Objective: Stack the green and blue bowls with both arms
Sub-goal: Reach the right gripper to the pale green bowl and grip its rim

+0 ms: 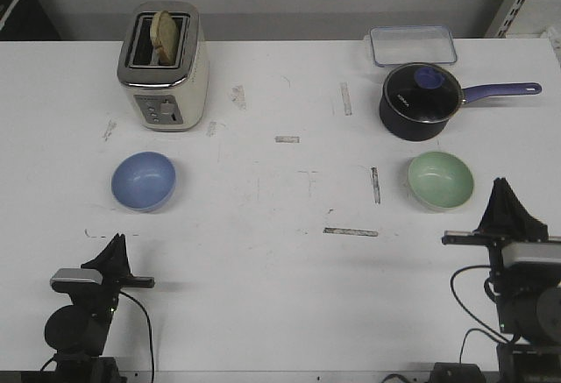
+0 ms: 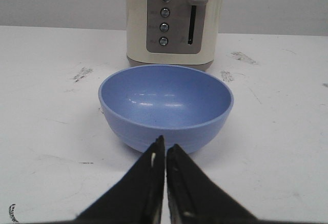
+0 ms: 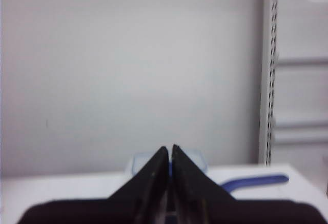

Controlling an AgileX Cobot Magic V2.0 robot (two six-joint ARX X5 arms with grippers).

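Note:
The blue bowl [image 1: 144,180] sits upright and empty on the left of the white table, in front of the toaster. It also shows close in the left wrist view [image 2: 165,103]. The green bowl [image 1: 440,179] sits upright on the right, in front of the saucepan. My left gripper [image 1: 115,247] is shut and empty, near the front edge, short of the blue bowl; its tips [image 2: 165,144] point at the bowl's near side. My right gripper [image 1: 503,188] is shut and empty, just right of and nearer than the green bowl. In the right wrist view it [image 3: 167,149] points above the table; the green bowl is hidden there.
A cream toaster [image 1: 164,66] with a slice of bread stands at the back left. A dark saucepan [image 1: 421,101] with a purple handle [image 1: 501,91] and glass lid stands at the back right, a clear plastic container [image 1: 412,46] behind it. A white shelf upright [image 3: 269,70] stands beyond the table.

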